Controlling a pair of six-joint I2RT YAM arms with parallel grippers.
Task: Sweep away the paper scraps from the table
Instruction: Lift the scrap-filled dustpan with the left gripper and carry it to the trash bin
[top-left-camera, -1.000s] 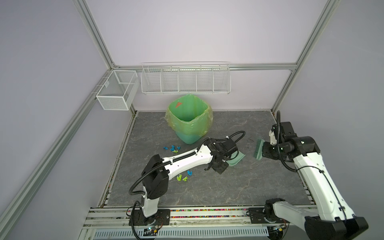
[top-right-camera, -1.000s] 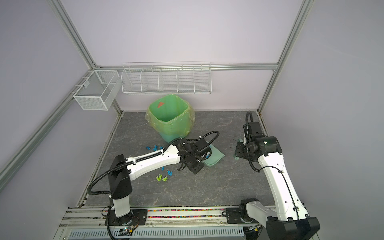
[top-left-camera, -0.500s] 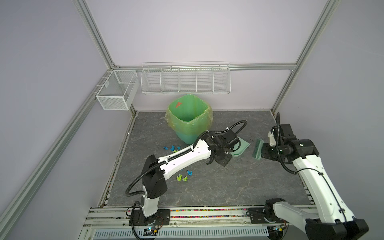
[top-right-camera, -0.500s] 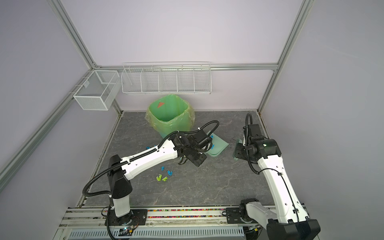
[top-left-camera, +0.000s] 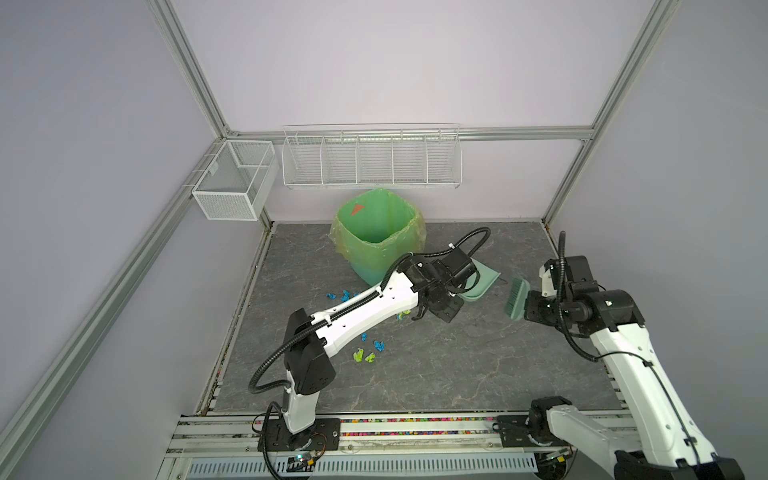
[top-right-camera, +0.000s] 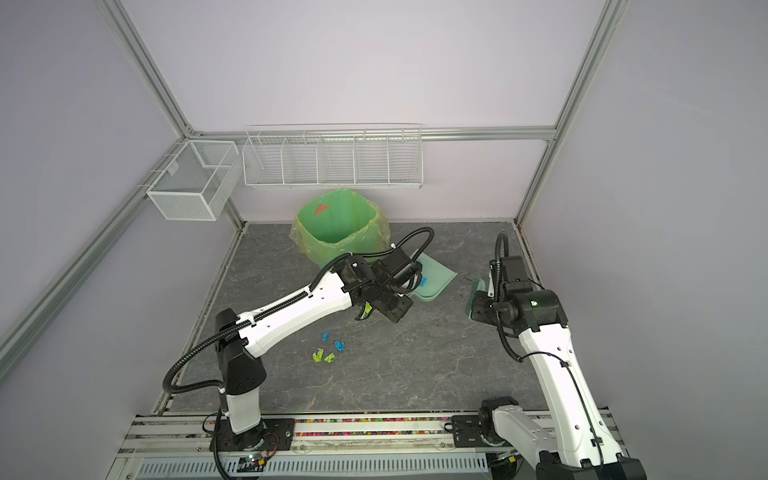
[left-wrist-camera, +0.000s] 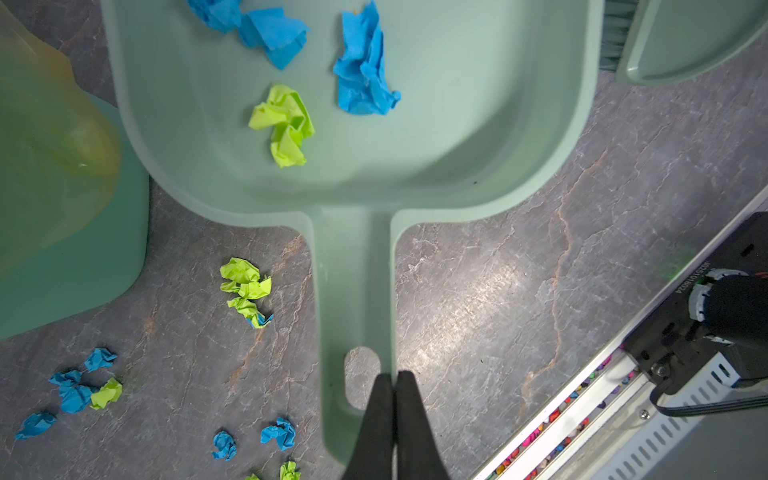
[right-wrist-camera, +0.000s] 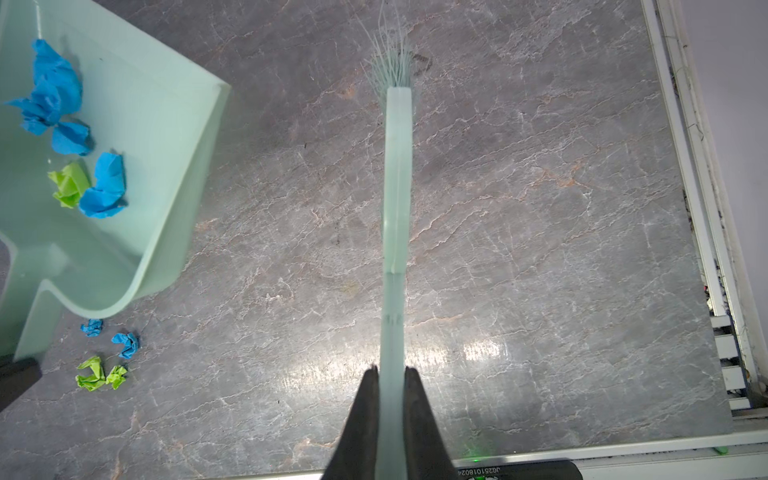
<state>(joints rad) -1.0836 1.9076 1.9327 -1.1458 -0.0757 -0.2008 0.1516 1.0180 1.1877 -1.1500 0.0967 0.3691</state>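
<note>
We see that the left tool (left-wrist-camera: 395, 376) has carried the pale green plastic dustpan (top-left-camera: 484, 284) away from the middle of the table (top-left-camera: 457, 353), back and rightward, beside the green-lined waste bin (top-left-camera: 365, 257), with its arm (top-left-camera: 365, 311) stretched out further.

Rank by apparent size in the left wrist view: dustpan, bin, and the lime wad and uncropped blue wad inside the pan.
1. the dustpan, spanning most of the frame.
2. the bin, only a cropped corner showing.
3. the blue wad and the lime wad: nearly alike, so unranked.
</note>
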